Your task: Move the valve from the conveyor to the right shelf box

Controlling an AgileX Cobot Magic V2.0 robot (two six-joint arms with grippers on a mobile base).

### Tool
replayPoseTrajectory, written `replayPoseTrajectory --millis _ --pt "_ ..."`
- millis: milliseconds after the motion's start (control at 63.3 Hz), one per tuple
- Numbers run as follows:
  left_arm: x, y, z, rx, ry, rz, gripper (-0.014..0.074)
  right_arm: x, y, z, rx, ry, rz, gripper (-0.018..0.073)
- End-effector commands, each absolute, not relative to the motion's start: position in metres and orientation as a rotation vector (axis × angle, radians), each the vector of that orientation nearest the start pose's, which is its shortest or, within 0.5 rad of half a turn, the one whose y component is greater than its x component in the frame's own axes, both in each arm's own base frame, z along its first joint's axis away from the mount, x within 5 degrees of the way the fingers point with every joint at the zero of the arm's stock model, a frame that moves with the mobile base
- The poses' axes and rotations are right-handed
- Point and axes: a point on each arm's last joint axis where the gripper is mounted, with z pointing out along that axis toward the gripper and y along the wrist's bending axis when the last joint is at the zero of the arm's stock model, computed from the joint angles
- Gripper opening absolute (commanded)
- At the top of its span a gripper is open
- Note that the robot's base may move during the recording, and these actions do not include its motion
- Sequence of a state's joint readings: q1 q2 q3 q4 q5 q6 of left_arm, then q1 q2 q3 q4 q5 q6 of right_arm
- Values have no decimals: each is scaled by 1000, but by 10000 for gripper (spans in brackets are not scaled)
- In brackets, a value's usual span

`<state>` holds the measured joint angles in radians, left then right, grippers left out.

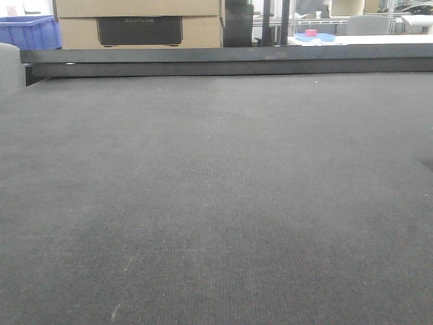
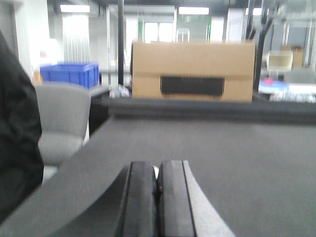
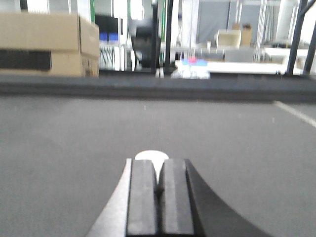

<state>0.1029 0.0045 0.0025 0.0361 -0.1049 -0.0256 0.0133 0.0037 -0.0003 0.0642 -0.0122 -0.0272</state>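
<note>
Dark grey and finely woven, the conveyor (image 1: 216,203) fills the near ground in every view. Low over it, the left gripper (image 2: 157,192) has its pads pressed together on nothing, and the right gripper (image 3: 159,190) likewise. The valve can be seen just beyond the right gripper's fingertips. Along the belt's far edge runs a black rail (image 1: 230,62); beyond it stand a cardboard box (image 1: 139,24) and a blue crate (image 1: 27,32).

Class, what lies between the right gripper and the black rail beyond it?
The valve, then bare conveyor to the rail; right wrist view shows it.
</note>
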Motion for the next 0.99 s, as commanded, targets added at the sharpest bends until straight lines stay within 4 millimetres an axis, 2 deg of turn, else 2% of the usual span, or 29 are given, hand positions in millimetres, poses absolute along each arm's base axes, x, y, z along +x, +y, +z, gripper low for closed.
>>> replayPoseTrajectory --millis 0,111,221,268,332,379,426,521,616,679,821,979 --pt "53 5 229 -66 1313 87 -111 55 0 223 19 1404 35 -162" --pt "45 5 261 -66 1284 90 -111 45 1 261 13 1364 40 -162" --pt "35 4 292 -69 1353 102 -109 27 2 305 3 1364 46 -159" --pt "34 5 305 -68 1407 115 -87 24 2 318 1 1377 47 -138" --pt "36 5 323 -73 1462 120 -17 23 2 336 -1 1379 48 -68" --pt "39 6 333 -75 1485 120 52 28 2 348 -1 1386 48 32" --pt "44 6 344 -77 1510 120 169 33 2 359 -1 1393 48 143" --pt "60 8 361 -81 1568 119 388 49 2 369 0 1439 48 370" --pt "77 10 369 -87 1619 109 545 73 2 367 -4 1526 37 576" --pt "89 10 374 -96 1645 82 616 87 1 364 -21 1569 5 569" --pt "106 6 381 -79 1703 12 598 112 2 362 -27 1679 -2 569" --pt "118 1 387 -47 1825 -25 598 135 2 378 -33 1904 0 569"
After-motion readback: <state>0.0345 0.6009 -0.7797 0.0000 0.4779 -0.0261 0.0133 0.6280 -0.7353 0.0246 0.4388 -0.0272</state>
